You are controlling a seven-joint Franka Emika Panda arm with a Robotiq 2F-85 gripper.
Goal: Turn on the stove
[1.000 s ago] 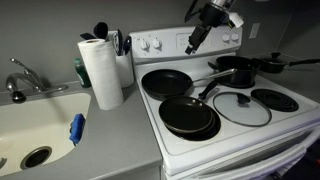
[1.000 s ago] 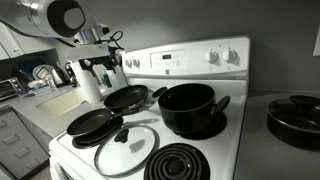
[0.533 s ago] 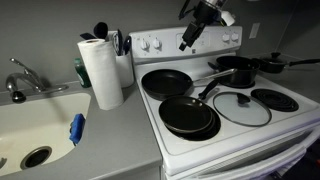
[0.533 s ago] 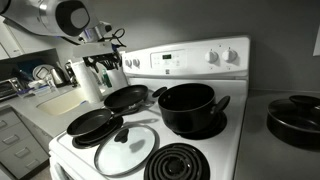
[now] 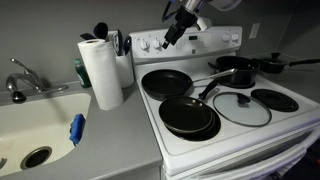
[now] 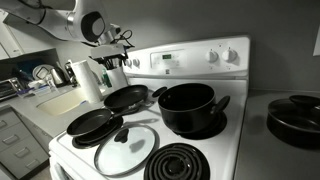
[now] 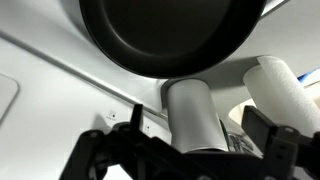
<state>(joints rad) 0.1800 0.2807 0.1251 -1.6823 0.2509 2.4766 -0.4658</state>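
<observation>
Since 1.0 s ago: gripper [image 5: 168, 40] has shifted sideways along the raised back panel, from the panel's middle to the knobs [image 5: 150, 44] at the end nearest the paper towel roll [image 5: 100, 72]; nothing else has moved. Jaws released and spread apart in the wrist view, nothing between them; contact with a knob cannot be told. Stove [image 5: 230, 130] stands against the wall, just beside the grey desk [image 5: 115, 140], which has a sink [image 5: 25, 125] set into it. On the burners: two black frying pans, one at the back [image 5: 165, 82] and one at the front [image 5: 188, 115], both on the side below the gripper; a glass lid [image 5: 240, 108] lies flat beside the front pan; a black pot [image 6: 188, 105] sits on a back burner. In an exterior view the gripper [image 6: 110, 65] hangs above the back pan's far rim, in front of the panel. The towel roll stands upright on the desk, near the stove's corner; a steel utensil canister [image 5: 122, 62] stands between roll and panel. Both show beyond the jaws in the wrist view. A small blue item [image 5: 76, 128] lies on the sink's edge.
</observation>
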